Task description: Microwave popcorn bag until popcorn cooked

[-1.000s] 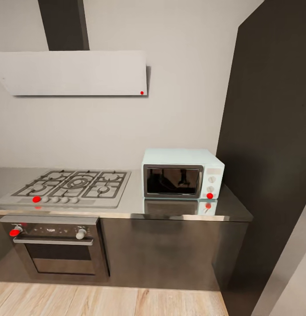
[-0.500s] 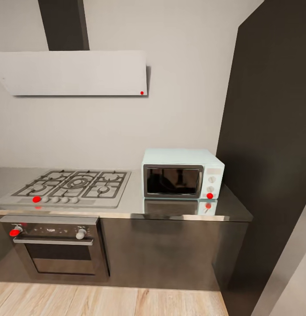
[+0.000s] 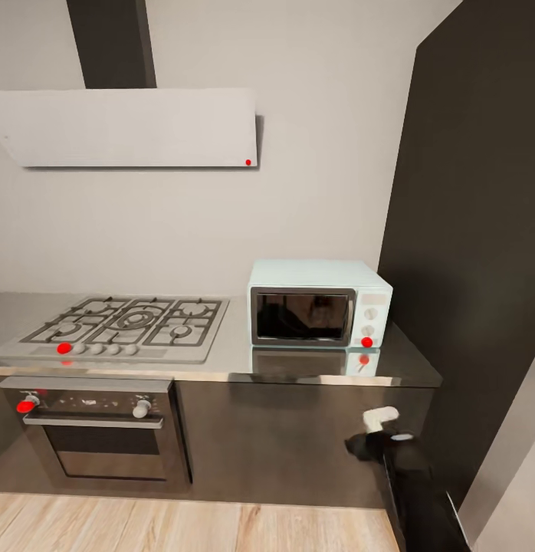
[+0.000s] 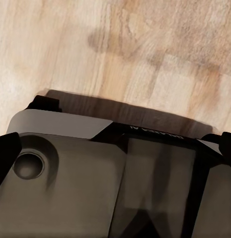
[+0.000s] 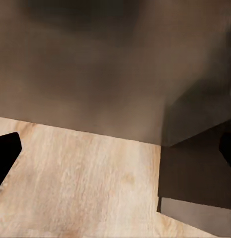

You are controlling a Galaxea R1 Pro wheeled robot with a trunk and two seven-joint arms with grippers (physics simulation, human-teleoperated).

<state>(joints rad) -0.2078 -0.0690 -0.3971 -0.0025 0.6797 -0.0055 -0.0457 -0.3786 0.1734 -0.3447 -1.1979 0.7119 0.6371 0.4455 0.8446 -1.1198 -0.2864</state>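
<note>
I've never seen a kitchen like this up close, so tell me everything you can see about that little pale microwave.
The microwave is a small pale blue-white box standing upright on the grey steel-look countertop, right of the gas hob and close to the wall. Its steel-framed dark glass door is closed and shows dim reflections; what is inside cannot be made out. The right panel carries two white knobs above a small red button. Its front mirrors faintly in the worktop. Nothing else touches it.

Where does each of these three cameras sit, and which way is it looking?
Head view: up on the robot's head, facing the countertop, microwave and hob; its right arm shows low.
Left wrist view: on the left arm, aimed down at the wood floor and the robot's base.
Right wrist view: on the right arm, facing dark cabinet fronts above that same floor, which both wrist views share.
</note>
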